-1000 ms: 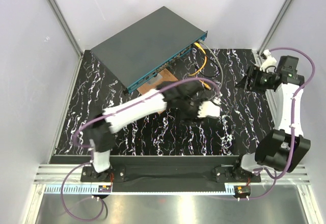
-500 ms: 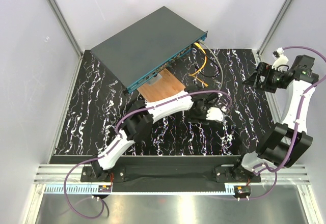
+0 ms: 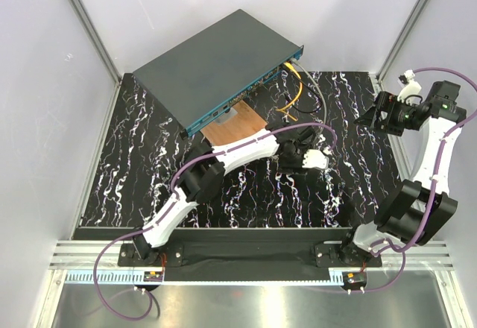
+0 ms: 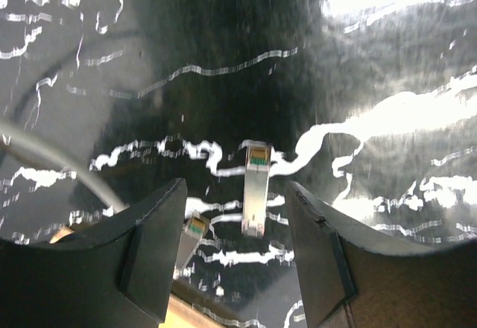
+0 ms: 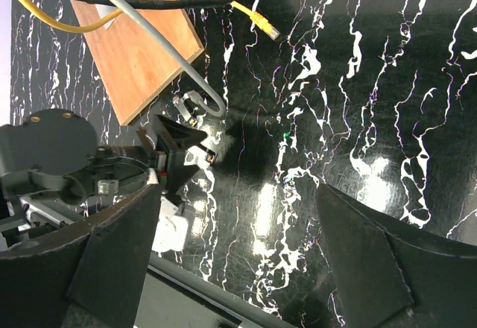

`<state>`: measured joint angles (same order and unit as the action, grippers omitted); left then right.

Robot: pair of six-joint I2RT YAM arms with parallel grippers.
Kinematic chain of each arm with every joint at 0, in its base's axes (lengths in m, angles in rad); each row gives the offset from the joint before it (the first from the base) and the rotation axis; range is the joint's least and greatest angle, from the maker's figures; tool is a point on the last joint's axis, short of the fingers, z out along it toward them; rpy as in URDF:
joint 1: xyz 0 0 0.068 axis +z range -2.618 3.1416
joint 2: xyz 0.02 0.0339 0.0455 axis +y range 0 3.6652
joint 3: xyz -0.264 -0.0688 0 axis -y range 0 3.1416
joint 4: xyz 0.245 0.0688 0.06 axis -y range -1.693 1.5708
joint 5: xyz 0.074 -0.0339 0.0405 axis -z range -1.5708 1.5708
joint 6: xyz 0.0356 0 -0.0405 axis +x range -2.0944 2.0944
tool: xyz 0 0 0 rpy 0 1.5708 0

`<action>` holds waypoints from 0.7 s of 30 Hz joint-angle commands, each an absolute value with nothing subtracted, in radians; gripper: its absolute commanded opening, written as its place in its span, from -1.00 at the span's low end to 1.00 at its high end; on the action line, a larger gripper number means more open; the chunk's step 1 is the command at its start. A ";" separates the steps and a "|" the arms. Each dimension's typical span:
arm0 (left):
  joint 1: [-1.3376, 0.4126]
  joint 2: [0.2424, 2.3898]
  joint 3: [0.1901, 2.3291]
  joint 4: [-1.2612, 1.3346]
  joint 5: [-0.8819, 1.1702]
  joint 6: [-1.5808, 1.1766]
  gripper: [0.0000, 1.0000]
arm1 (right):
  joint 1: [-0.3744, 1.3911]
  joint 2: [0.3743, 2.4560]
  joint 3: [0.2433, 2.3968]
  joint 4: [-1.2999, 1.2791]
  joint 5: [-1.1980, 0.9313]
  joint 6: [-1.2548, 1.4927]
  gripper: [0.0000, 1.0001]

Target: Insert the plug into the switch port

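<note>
Left gripper (image 4: 235,188): fingers are standing apart, flanking the plug without touching it, low over the mat near the centre of the top view.
Plug (image 4: 256,183): silver, is lying flat on the black marbled mat (image 4: 223,60); a grey cable (image 4: 45,145) is curving past at the frame's left.
Right gripper (image 5: 238,190): fingers are spreading wide, holding nothing.
Copper-brown plate (image 3: 235,125): is lying just before the switch.
Switch (image 3: 223,60): is sitting angled at upper centre, switch ports (image 3: 246,92) lining its teal face, a yellow cable (image 3: 296,89) entering near the right end.
</note>
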<state>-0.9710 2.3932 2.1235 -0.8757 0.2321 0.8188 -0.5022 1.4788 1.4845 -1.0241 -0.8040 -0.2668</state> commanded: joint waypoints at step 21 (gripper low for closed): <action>-0.956 2.307 1.905 -1.069 0.308 0.847 -0.74 | -0.506 1.462 1.520 -1.046 -0.831 -0.299 0.71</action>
